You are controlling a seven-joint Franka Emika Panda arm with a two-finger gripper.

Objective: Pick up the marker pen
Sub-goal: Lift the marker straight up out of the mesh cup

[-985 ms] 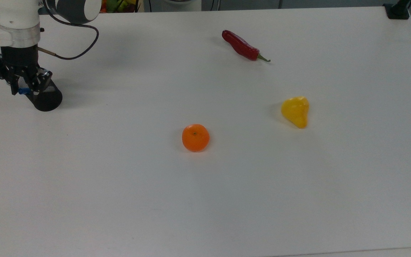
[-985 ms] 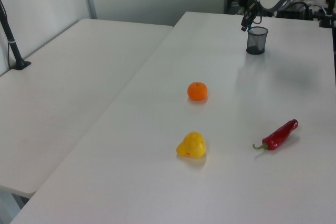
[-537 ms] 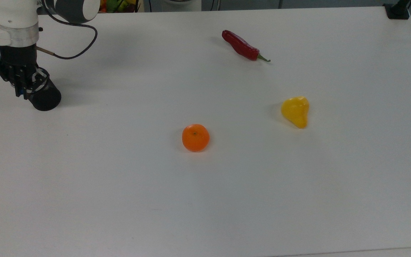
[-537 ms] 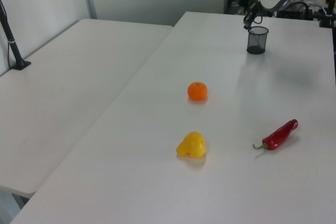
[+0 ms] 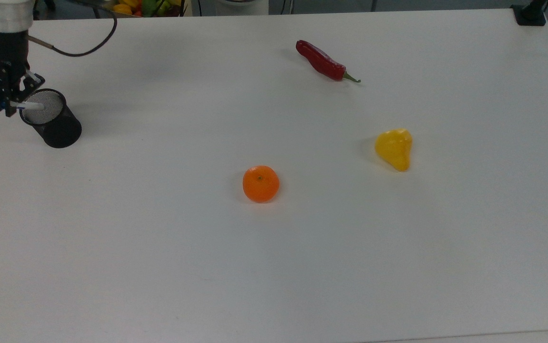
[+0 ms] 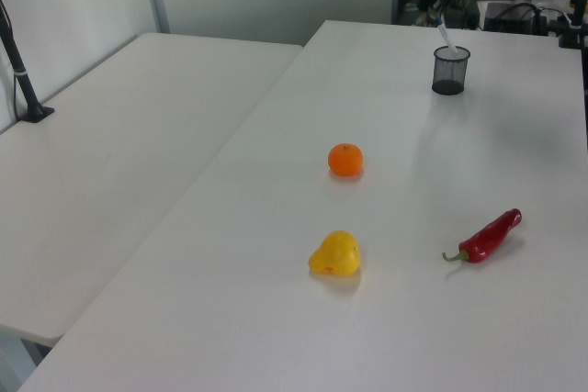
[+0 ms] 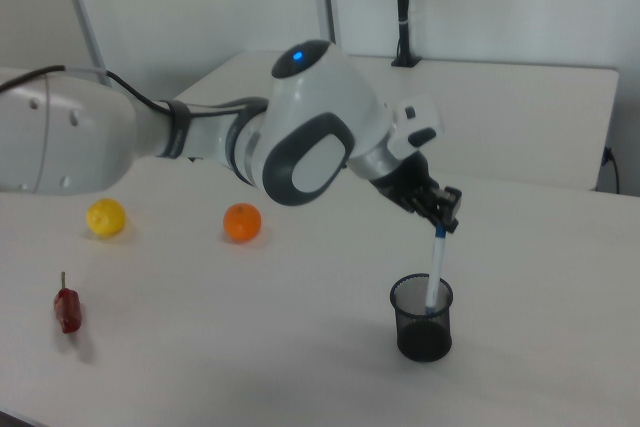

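Note:
My gripper [image 5: 11, 102] hangs at the top view's far left, shut on the upper end of the marker pen [image 5: 32, 106]. In the right view the gripper [image 7: 443, 225] holds the slim white barrel of the marker pen [image 7: 434, 272] upright by its blue top. The pen's lower end still dips inside a black mesh cup [image 7: 423, 332]. In the top view the cup [image 5: 57, 128] stands just right of the gripper. In the left view the marker pen [image 6: 446, 37] sticks up out of the cup [image 6: 449, 75] at the far end of the table.
An orange [image 5: 260, 184] sits mid-table, a yellow pear-shaped fruit [image 5: 394, 148] to the top view's right of it, and a red chilli [image 5: 321, 61] further back. A black clamp [image 5: 531, 14] stands at the back right corner. The arm's cable [image 5: 78, 50] loops above the cup.
The gripper has risen from the cup's mouth, drawing the marker pen upward with it. The white barrel now shows above the rim.

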